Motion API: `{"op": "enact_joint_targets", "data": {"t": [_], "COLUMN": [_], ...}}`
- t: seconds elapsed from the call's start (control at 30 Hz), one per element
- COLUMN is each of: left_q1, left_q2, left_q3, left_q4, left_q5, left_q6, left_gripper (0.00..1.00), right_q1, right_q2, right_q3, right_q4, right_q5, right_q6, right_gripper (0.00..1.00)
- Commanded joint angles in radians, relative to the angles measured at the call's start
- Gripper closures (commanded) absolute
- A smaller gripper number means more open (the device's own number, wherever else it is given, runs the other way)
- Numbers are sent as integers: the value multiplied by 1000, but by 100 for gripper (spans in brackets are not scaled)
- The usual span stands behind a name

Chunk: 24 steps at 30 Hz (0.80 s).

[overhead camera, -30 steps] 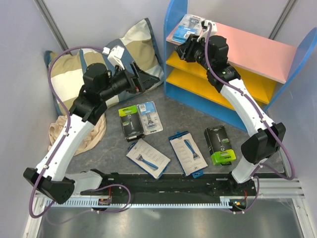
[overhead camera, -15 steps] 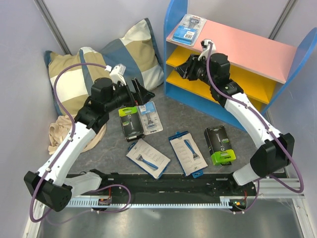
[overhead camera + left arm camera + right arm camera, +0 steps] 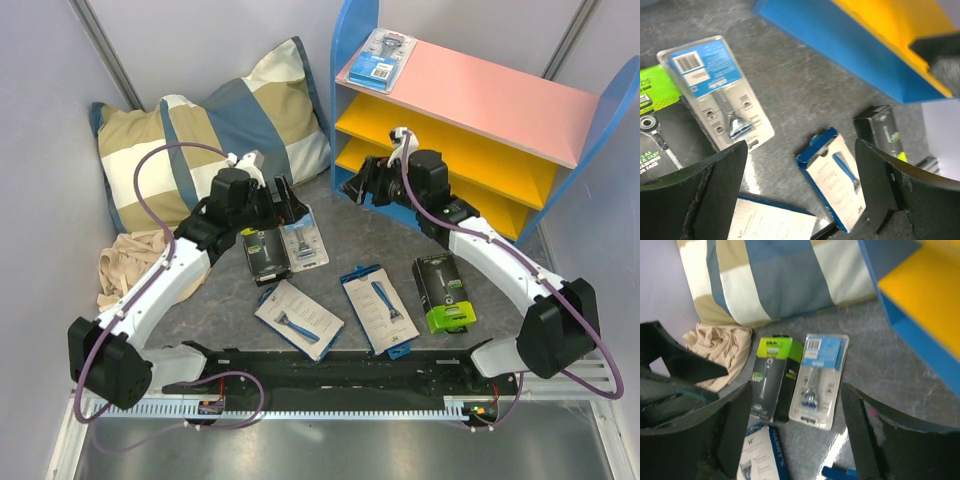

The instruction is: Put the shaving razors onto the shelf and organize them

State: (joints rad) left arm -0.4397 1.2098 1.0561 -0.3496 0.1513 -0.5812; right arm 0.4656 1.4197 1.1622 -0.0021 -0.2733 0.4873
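right pincer (image 3: 358, 183) left first blister pack (image 3: 385, 55) on shelf (image 3: 500, 90) pink top, pulled back, wide and empty. left pincer (image 3: 286, 200), wide, lowered over second blister pack (image 3: 303, 236) on worktop (image 3: 385, 240). five packs remain.

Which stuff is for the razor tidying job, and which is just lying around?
For the job: shelf; shelved blister pack; table blister pack; left white box; right white box; left black-green box; right black-green box.
Lying about: striped pillow; beige cloth.
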Motion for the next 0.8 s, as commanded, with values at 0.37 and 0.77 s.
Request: {"op": "enact_joint_targets", "data": {"t": [0.37, 0.77], "left_q1": [-13, -42], "left_q2": [358, 589], "left_q3": [114, 205], "left_q4": [43, 40], "left_q5": [-116, -148], "left_q6": [-37, -92], "left_gripper": [26, 35], "right_q1": [110, 113], "right_q2": [-94, -116], "right_q3": [-288, -357], "right_q4": [126, 123], "right_q5": [33, 40], "right_q6": [28, 23], "right_gripper": [6, 5]}}
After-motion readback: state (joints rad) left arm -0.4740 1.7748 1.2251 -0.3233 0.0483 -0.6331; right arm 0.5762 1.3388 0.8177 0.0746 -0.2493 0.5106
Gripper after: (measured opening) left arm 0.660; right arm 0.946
